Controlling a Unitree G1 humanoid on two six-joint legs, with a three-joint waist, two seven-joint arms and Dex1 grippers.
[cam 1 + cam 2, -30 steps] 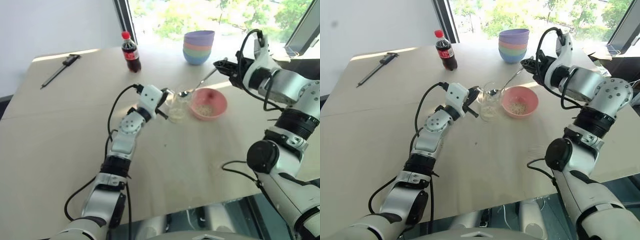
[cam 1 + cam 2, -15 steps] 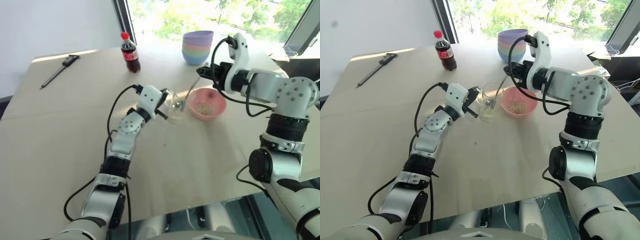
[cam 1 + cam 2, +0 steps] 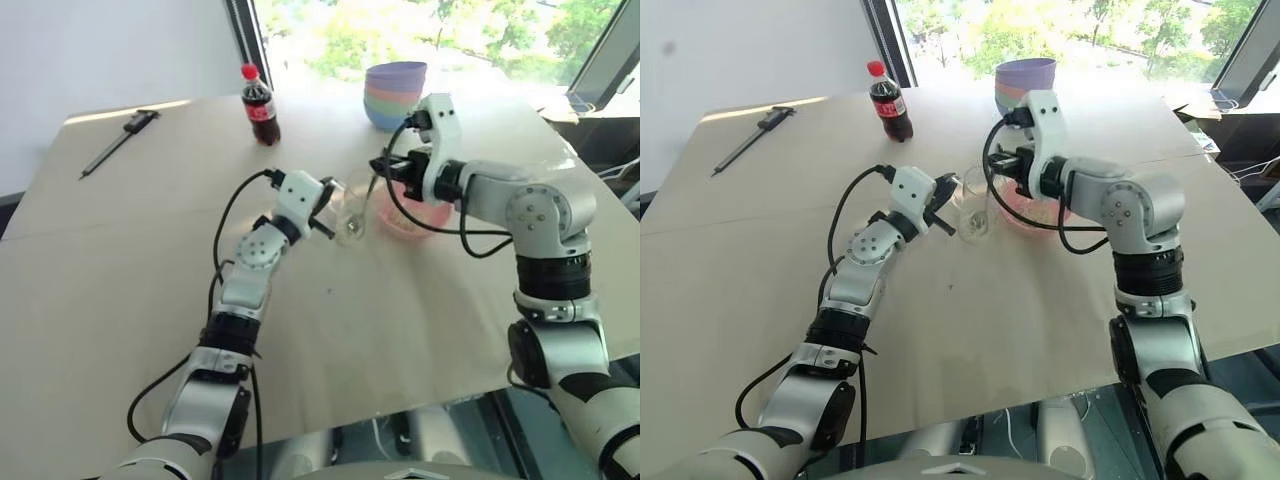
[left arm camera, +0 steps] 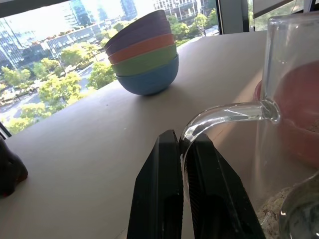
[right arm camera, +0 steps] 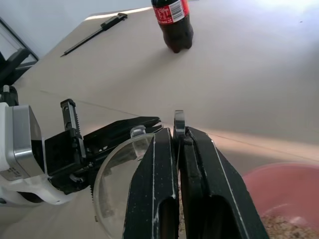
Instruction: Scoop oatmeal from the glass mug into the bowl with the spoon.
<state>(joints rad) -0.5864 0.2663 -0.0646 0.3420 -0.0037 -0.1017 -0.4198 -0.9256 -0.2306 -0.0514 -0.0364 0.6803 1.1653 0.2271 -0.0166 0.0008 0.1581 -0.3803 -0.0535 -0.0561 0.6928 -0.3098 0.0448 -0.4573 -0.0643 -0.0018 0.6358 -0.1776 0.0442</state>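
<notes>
1. Left gripper [image 4: 182, 164] pinched shut on the handle of the mug [image 3: 352, 212]; mug stands upright mid-table, just left of the bowl [image 3: 428, 215].
2. Right gripper [image 5: 178, 144] clamped on the handle of the spoon [image 3: 366, 202]; it hangs over the mug's rim, pointing left.
3. Spoon runs steeply down into the mug, head low inside the glass.
4. Oatmeal [image 4: 271, 211] lies pale on the mug's floor; a scatter of flakes also sits in the bowl.
5. Bowl is pink and shallow, partly hidden behind the right forearm, touching or nearly touching the mug; cannot tell which.
6. Bowl stack [image 3: 396, 92] at the far edge, behind the right gripper, well apart from the mug.
7. Cola bottle [image 3: 261, 106] far and left of the mug, upright.
8. Dark tool [image 3: 120, 139] lies at the far left corner.
</notes>
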